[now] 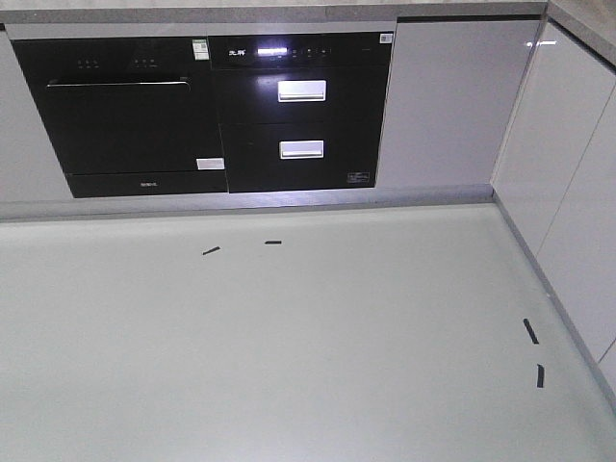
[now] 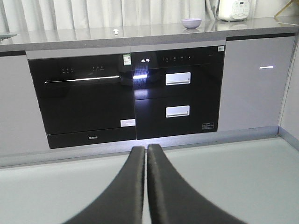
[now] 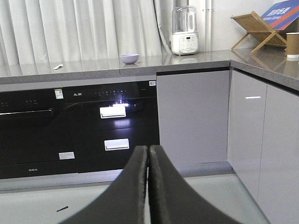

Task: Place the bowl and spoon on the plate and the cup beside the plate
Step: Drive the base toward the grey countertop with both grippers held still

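Grey countertop [image 3: 93, 66] above black appliances [image 3: 42, 135] carries bowl [image 3: 129, 58], spoon [image 3: 58, 66], cup [image 3: 292, 45], blender [image 3: 184, 31].

- A kitchen corner, with a pale, glossy grey-green floor [image 1: 289, 366] filling the lower half of the front view.
- Four short strips of black tape [image 1: 211, 250] lie on the floor, two near the back and two at the right.
- Against the back wall, a black glass built-in appliance [image 1: 120, 115] stands beside a black two-drawer unit [image 1: 301, 115] with white handles and a lit display [image 1: 272, 51].
- Plain white cabinet doors [image 1: 448, 101] continue to the right and turn the corner.
- A grey countertop [image 3: 93, 70] runs above the units.
- White pleated curtains [image 3: 70, 28] hang behind the countertop.
- A white blender [image 3: 184, 30] and a wooden rack [image 3: 254, 30] stand on the countertop.
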Controlling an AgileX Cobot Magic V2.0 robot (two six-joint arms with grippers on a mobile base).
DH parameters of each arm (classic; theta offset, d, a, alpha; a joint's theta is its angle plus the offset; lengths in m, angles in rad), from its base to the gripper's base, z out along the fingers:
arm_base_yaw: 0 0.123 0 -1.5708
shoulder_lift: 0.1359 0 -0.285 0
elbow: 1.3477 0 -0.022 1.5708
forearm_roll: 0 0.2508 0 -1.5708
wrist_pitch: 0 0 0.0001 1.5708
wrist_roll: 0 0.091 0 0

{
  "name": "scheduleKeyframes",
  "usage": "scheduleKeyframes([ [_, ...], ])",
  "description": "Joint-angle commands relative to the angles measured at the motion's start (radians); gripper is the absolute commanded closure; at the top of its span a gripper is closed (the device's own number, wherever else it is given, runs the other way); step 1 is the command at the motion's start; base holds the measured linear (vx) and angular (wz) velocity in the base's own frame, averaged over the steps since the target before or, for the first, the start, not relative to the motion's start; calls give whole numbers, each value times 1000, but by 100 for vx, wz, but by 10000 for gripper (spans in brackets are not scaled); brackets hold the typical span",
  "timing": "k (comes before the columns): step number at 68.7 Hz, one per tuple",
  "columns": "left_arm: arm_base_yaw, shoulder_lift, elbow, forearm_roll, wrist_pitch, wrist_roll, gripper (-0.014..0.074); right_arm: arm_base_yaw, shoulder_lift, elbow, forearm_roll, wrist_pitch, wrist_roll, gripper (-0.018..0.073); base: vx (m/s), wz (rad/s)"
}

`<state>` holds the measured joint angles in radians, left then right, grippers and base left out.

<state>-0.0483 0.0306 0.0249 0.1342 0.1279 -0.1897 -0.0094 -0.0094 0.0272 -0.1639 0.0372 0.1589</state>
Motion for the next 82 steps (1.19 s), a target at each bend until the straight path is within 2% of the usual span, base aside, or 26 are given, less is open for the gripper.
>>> scheduleKeyframes([
  [1,3,9,30,-8,-69,-8,602,-7,-11,16,-7,-70,-11,564,0,0],
  [82,3,9,30,-8,-69,-8,602,-7,-11,16,-7,-70,-11,564,0,0],
])
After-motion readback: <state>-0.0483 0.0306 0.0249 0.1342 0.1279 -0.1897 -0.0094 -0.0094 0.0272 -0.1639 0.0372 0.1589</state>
